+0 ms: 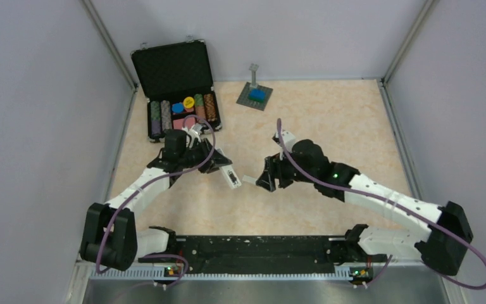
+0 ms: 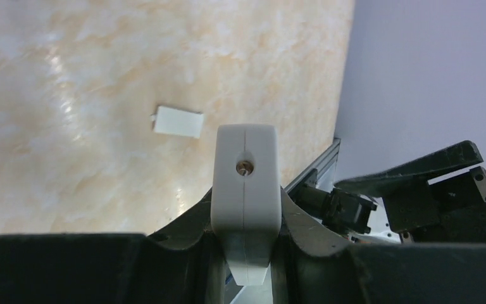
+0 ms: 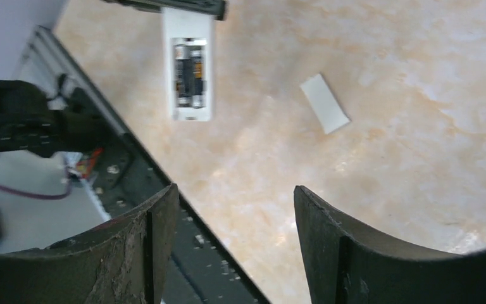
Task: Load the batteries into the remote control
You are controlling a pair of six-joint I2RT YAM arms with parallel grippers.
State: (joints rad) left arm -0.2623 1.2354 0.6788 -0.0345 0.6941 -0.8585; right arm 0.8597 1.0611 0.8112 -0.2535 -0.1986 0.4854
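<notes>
My left pincer point(image 2: 245, 218) grips the white remote control point(image 2: 245, 168) over the bench point(image 3: 417, 95), well off the walls point(image 1: 38, 95); both batteries point(image 3: 188, 73) sit in its open bay (cover plate point(image 3: 324, 103) lies beside). My right pincer point(image 3: 235, 209) gapes, empty.

Your top camera sits high behind the arm bases and looks down and forward over the whole table point(image 1: 329, 126), far enough back to take in both arms. Your left wrist camera looks out along the left fingers point(image 2: 69, 266), very close to the end of the remote control point(image 2: 245, 183). Your right wrist camera looks down between the right fingers point(image 3: 133, 253) from farther off. All three views share the remote control and the white cover plate point(image 3: 324, 103).
</notes>
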